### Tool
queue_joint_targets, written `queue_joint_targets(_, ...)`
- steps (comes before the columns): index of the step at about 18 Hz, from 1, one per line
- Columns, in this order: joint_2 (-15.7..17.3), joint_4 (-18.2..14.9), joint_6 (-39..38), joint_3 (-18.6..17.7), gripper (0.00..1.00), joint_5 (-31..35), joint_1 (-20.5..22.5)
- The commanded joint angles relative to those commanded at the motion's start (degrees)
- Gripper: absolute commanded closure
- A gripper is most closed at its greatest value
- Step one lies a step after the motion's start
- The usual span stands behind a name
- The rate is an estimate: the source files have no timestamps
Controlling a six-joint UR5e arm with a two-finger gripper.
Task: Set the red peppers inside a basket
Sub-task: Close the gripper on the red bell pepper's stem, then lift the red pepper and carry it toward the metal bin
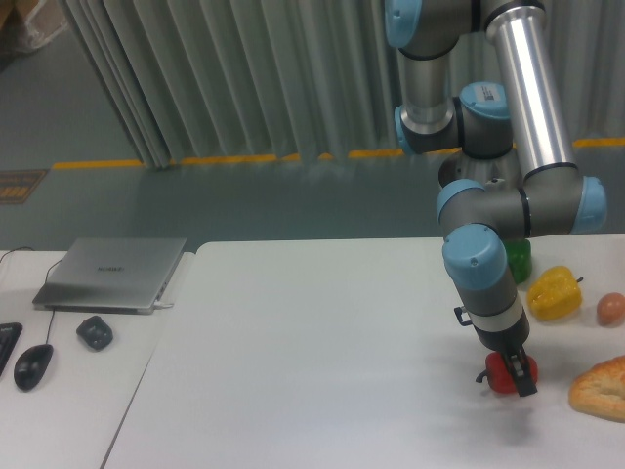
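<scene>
Glossy red bell pepper [503,375] sits at 4 o'clock on the white surface [312,362], jaws of the black two-finger gripper [518,371] set around it, clamping not confirmed; a shallow, off-centre hold may let it roll free.

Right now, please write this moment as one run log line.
phase: grasping | end effector: closed around glossy red bell pepper | pepper: at white table level | basket: not in view
</scene>
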Motion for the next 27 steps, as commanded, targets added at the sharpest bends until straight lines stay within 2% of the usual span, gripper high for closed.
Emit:
queue_joint_targets(2, 0.0, 0.0, -0.5, 0.0, 0.51, 0.0, 0.0)
queue_joint_targets(3, 0.0, 0.0, -0.7, 0.0, 0.56, 0.0, 0.0)
queue_joint_targets(5, 0.1, -0.1, -0.9, 0.0, 0.56, 0.0, -0.1)
queue_joint_targets(6, 0.1, -0.1, -1.4, 0.0, 0.6, 0.0, -0.1)
queue_joint_targets(10, 0.5, -0.5, -1.5, 0.3, 0.61, -0.1, -0.1)
queue_joint_targets(11, 1.5, -0.8, -1.5, 0.5, 0.63, -0.5, 0.1)
queue_joint_targets(15, 6.8, -9.2, -1.1, 1.3, 0.63, -1.9, 0.6)
queue_joint_targets(17, 9.8, -13.2, -0.6, 1.4, 0.63, -4.4, 2.7)
queue_joint_targets(19, 11.3, -14.9, 1.0, 1.4, 0.63, -6.8, 4.6)
queue_joint_targets(22, 11.9, -16.3, 5.5, 1.4, 0.63, -6.9, 6.2)
queue_joint_targets(24, 13.4, -16.8, 10.2, 1.4, 0.63, -6.9, 9.2)
queue_joint_targets(27, 13.5, -16.9, 16.8, 1.4, 0.63, -6.9, 12.9)
